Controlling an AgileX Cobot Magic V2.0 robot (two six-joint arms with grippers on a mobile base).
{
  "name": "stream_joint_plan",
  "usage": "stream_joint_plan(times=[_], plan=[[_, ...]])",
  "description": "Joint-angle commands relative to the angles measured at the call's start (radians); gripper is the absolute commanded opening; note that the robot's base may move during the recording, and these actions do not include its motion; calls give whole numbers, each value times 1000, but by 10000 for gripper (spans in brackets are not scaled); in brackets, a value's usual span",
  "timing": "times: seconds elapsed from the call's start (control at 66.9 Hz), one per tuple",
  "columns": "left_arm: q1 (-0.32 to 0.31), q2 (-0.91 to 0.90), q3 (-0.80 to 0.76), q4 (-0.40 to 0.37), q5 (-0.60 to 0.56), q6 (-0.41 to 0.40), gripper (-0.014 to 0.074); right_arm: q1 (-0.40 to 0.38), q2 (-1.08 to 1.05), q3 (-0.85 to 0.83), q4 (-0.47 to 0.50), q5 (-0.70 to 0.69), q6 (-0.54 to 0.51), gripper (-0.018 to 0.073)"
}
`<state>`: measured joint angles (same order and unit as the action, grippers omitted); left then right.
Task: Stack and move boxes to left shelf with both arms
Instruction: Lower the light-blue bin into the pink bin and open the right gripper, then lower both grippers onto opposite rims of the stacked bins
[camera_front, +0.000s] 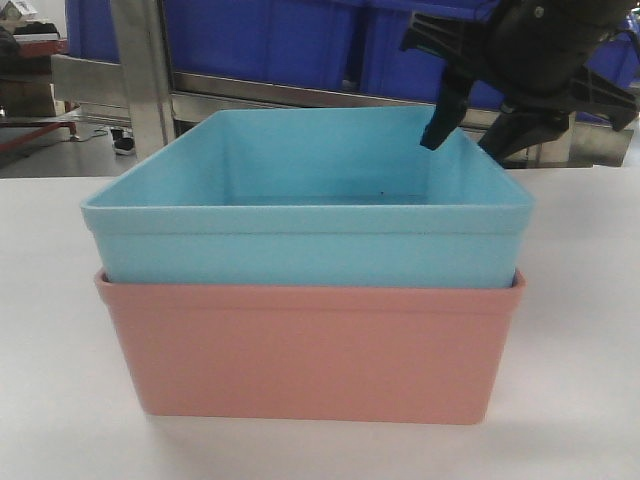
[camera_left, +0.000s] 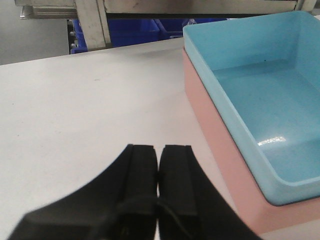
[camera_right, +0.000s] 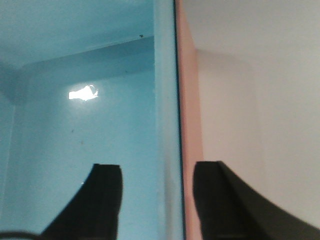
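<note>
You have the light blue tub (camera_front: 310, 240) nested inside the salmon pink tub (camera_front: 300, 360), its rim standing clear above the pink rim, and the pair sits upright on the white table (camera_front: 585, 300), well short of the steel-framed rack (camera_front: 140, 70) behind it, where the dark blue crates (camera_front: 260, 35) sit. Your right gripper (camera_front: 463, 145) reaches down past the rim near the far right corner of the stack with its jaws apart and nothing between them but air and the tub wall. In the right wrist view its fingers (camera_right: 105, 200) straddle the right-hand wall of the nested tubs: one finger is inside the blue tub, the other over the bare table outside the pink wall, and neither can be seen touching plastic. How far below the rim they sit is not clear from that view. Your left gripper (camera_left: 158, 152) is over open table to the left of the stack, apart from the pink wall, with its two flat black fingers pressed together along their inner faces and gripping nothing. The blue tub's inside is bare apart from a bright glare spot on its floor.
</note>
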<state>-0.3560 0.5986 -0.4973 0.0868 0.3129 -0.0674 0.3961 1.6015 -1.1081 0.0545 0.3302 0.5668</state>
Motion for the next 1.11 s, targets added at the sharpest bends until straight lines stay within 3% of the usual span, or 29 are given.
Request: stream_joint_plan(times=[0.0,0.045,0.254,0.329,0.463,0.717,1.091], plan=[[1,1,-29,0,-79,1,51,-1,-51,-33,-8,-43,-21,545],[1,1,-31,0,-74,1,92,-1,-52,-40,-18,-26,-23,561],[1,20,-82,-18,-7,1,452,-1,-70,-114,-106,95,-85,560],[1,50,-126,-40,30,1,506,-1,-83,-143,-138,137,-112,560],[1,145,-257,-87,107,1,510,-1,-99,-198,-179,218,-129,560],[1,440,-560,-92,298,1,510,-1,-100,-299,-183,391,-181,560],[1,862,-959,-195,546,1,487,29,-89,-324,-130,423,-181,559]])
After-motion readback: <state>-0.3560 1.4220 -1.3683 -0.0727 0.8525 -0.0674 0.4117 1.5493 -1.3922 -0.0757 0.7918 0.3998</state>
